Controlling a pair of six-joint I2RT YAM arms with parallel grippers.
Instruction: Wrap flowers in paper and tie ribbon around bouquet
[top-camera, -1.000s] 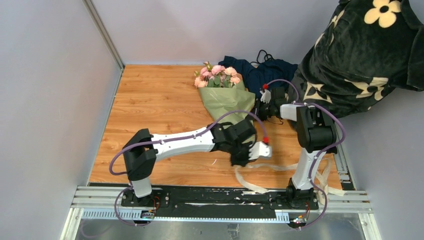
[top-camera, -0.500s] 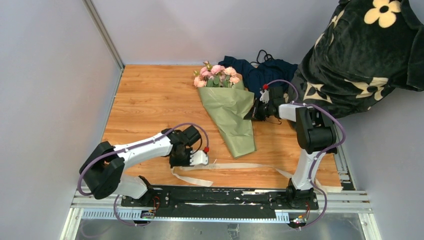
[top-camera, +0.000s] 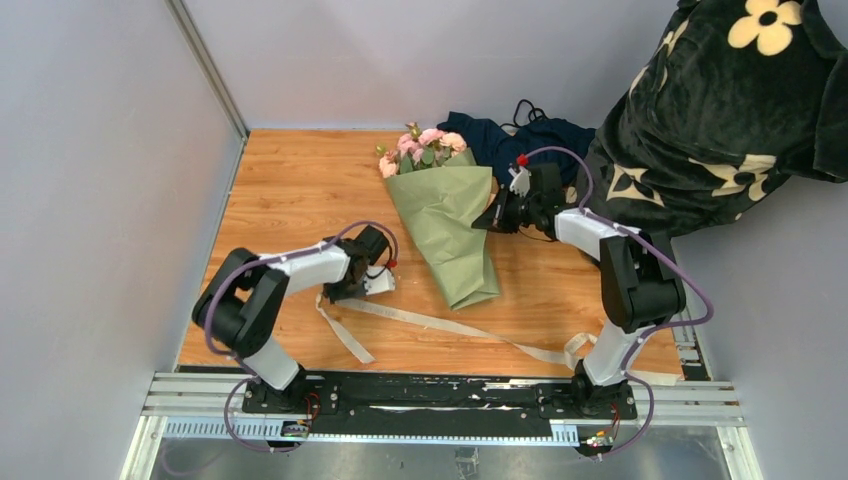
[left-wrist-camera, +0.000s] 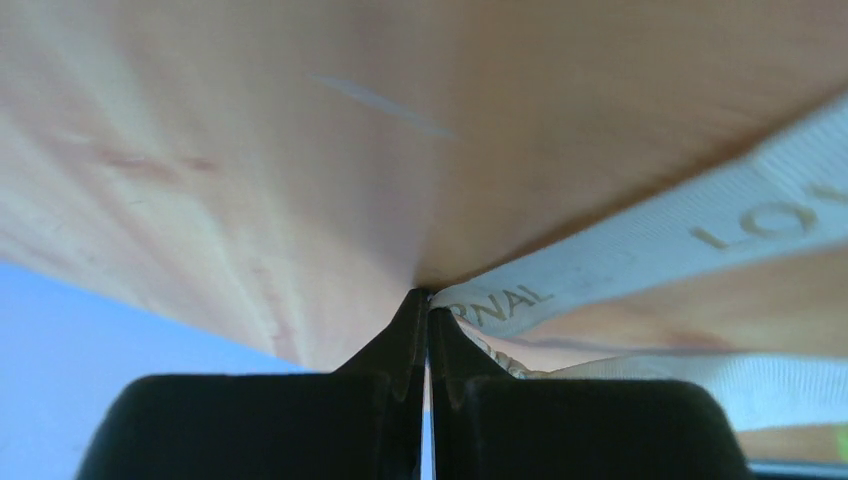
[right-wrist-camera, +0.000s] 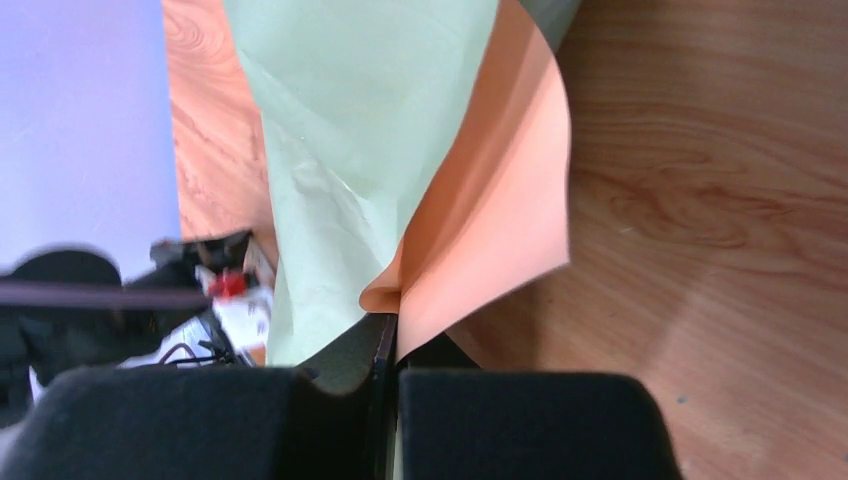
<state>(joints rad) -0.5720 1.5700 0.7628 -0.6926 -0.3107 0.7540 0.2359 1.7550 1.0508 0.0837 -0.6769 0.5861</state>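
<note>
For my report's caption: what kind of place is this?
Probably a robot lab cell: a wood-grain tabletop, plain grey enclosing walls, and a black metal mounting rail at its near edge.

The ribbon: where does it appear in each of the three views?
Top external: the ribbon lies across the near table, from the left gripper toward the right arm's base.
Left wrist: right half, pinched between the shut fingers.
Right wrist: not in it.
Shared landmark: the wooden table.
</note>
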